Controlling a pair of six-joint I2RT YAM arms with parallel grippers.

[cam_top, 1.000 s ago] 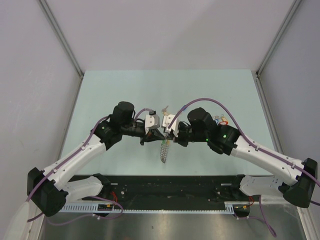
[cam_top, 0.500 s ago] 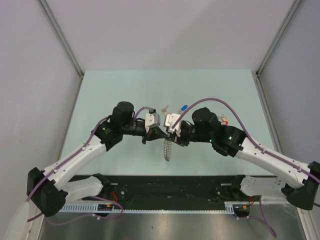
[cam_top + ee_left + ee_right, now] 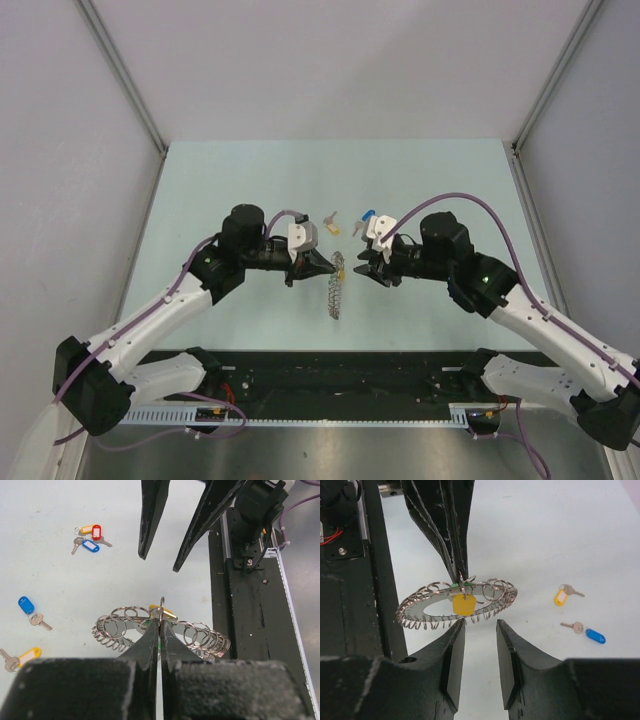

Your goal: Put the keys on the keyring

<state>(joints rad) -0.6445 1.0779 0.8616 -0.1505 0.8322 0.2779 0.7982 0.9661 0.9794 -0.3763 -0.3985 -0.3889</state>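
The keyring [image 3: 200, 632] is a flat silver ring fringed with many small wire loops. My left gripper [image 3: 161, 622] is shut on one of its loops and holds it above the table; in the top view the left gripper [image 3: 322, 264] has the keyring [image 3: 337, 290] hanging edge-on below it. A yellow tag [image 3: 463, 604] hangs from the keyring [image 3: 420, 609]. My right gripper [image 3: 480, 625] is open and empty, just short of the yellow tag, and shows to the right of the keyring in the top view [image 3: 362, 266]. Loose keys lie on the table.
A yellow-tag key [image 3: 332, 222] and a blue-tag key [image 3: 368, 213] lie behind the grippers. A small bunch with yellow, red and blue tags [image 3: 90, 537] lies farther off. The black base rail [image 3: 320, 370] runs along the near table edge, below the keyring.
My right gripper has drawn back to the right, away from the left gripper and the keyring. The left gripper still holds the keyring in about the same place.
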